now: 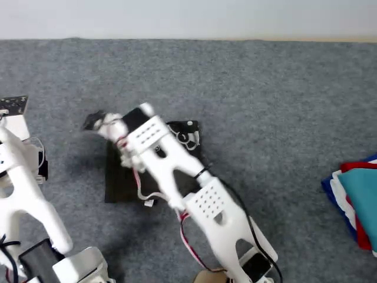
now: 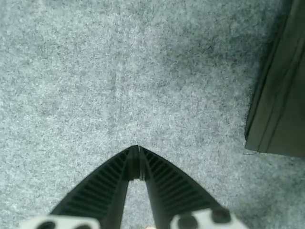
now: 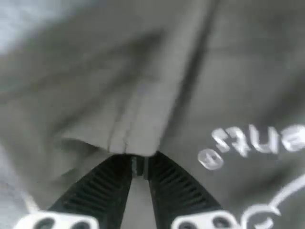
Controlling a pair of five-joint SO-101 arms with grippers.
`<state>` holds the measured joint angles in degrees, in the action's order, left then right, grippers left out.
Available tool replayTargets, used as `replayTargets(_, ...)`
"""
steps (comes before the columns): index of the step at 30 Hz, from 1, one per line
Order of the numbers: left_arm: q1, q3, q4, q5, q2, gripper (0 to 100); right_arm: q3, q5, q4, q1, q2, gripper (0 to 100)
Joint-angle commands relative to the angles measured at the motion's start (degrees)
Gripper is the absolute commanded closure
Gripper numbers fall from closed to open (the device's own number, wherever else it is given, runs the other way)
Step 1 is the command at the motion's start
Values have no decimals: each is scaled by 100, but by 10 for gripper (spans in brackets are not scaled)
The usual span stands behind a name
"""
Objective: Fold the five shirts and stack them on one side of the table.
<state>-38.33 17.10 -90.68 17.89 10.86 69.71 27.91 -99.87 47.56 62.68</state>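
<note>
A black shirt (image 1: pixel 121 180) with white print lies folded on the grey carpet left of centre. The right arm stretches over it, and my right gripper (image 1: pixel 94 122) is near the shirt's middle. In the right wrist view that gripper (image 3: pixel 137 165) is shut on a fold of the black shirt (image 3: pixel 143 114), with the white print (image 3: pixel 257 140) close by. My left gripper (image 2: pixel 138 150) is shut with nothing in it, hanging over bare carpet beside an edge of the black shirt (image 2: pixel 281 95). The left arm (image 1: pixel 23 188) stands at the table's left side.
A stack of folded shirts (image 1: pixel 356 200) in blue, white, red and teal lies at the right edge. Grey carpet (image 1: pixel 265 100) covers the table, open between the black shirt and the stack. A pale wall runs along the far edge.
</note>
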Motion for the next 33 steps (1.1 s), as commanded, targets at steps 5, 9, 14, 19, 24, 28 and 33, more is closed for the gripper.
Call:
replayTargets(5,9,-13,79,35,229,998,1037,-413,-286,576,-716,989)
replayTargets(9,18,-13,88,35,229,998,985,-404,-286,462,-1235,990)
replayTargets(14,9,-13,88,35,229,998,527,-396,-251,-66,-1314,990)
replayTargets(19,9,-4,88,35,229,998,290,-431,-198,-180,-716,990)
replayTargets(24,9,-22,88,35,229,998,290,-598,-233,523,-207,990)
replayTargets(28,9,-40,88,35,229,998,264,-958,-268,1042,-163,990)
replayTargets(33,0,-40,88,35,229,998,246,-976,-303,1314,-163,990)
